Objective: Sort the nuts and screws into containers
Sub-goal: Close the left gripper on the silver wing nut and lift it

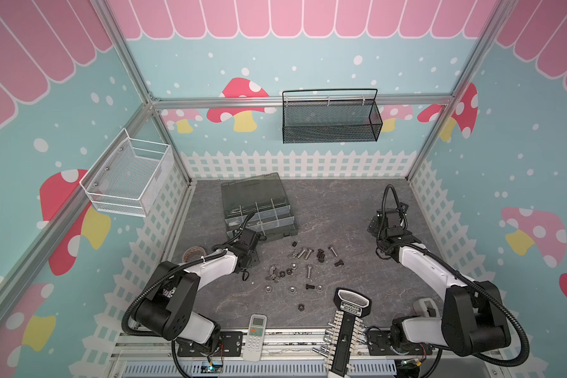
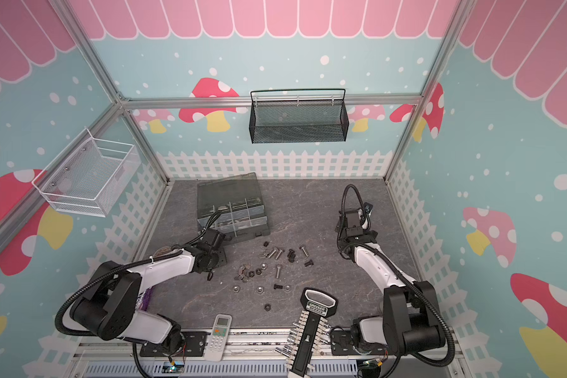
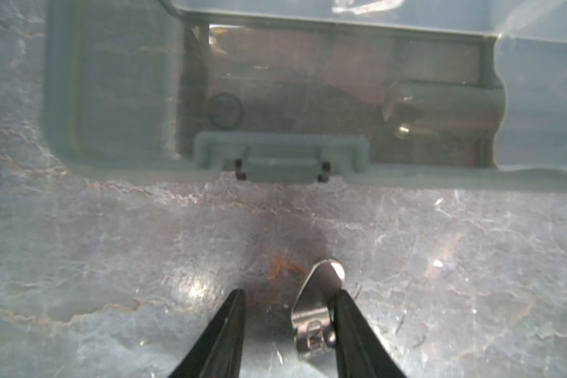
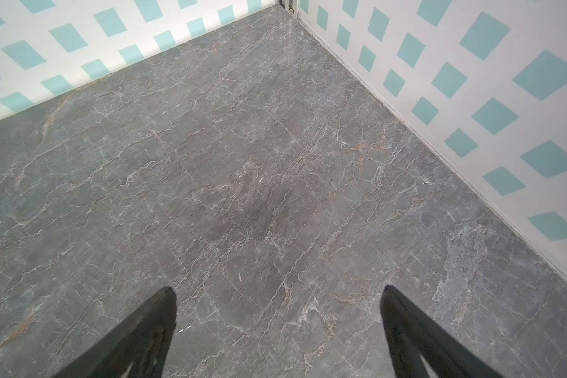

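Silver and black screws (image 1: 309, 271) and nuts (image 1: 301, 307) lie scattered on the grey table's middle in both top views. The containers (image 1: 266, 209) are compartments in a smoky organizer box at the back left, lid up. My left gripper (image 3: 289, 291) is low over the table in front of the box's front latch (image 3: 280, 157). Its jaws stand partly apart. A small silver winged metal piece (image 3: 315, 314) rests against one finger (image 3: 351, 320), with a clear gap to the other. Whether it is lifted I cannot tell. My right gripper (image 4: 277, 288) is wide open over bare table at the back right.
A white remote control (image 1: 255, 337) and a black socket rack (image 1: 344, 330) lie at the front edge. A black mesh basket (image 1: 331, 117) hangs on the back wall, a white wire basket (image 1: 128, 176) on the left wall. A small brown round pot (image 1: 193, 253) stands beside the left arm.
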